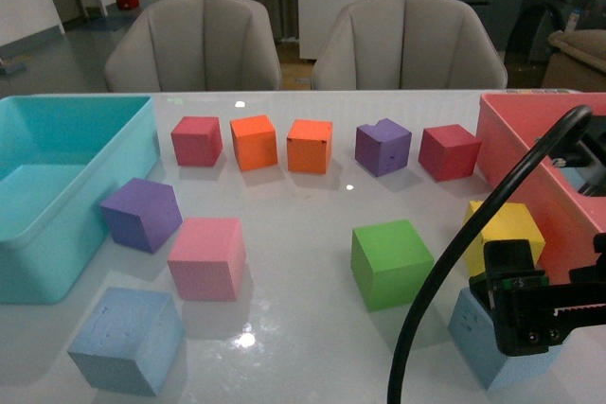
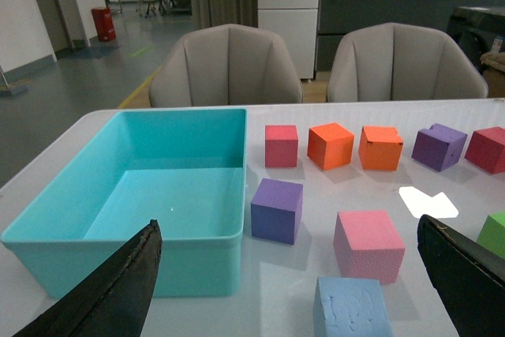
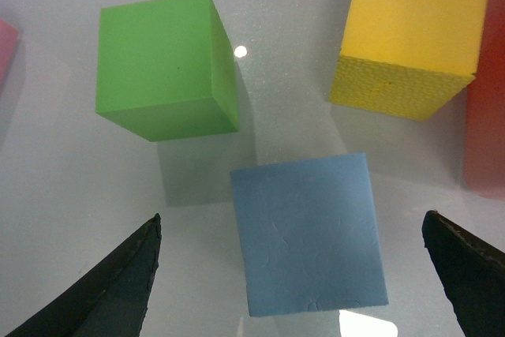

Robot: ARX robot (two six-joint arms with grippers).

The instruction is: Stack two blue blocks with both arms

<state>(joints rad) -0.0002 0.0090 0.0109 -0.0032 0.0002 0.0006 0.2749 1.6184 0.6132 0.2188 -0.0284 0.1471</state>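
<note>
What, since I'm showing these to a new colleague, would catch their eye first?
The big turquoise bin at the left and the scattered bright foam cubes draw the eye first. Next, the right pincer hangs open over one blue block at the front right; the other blue block sits front left.
</note>
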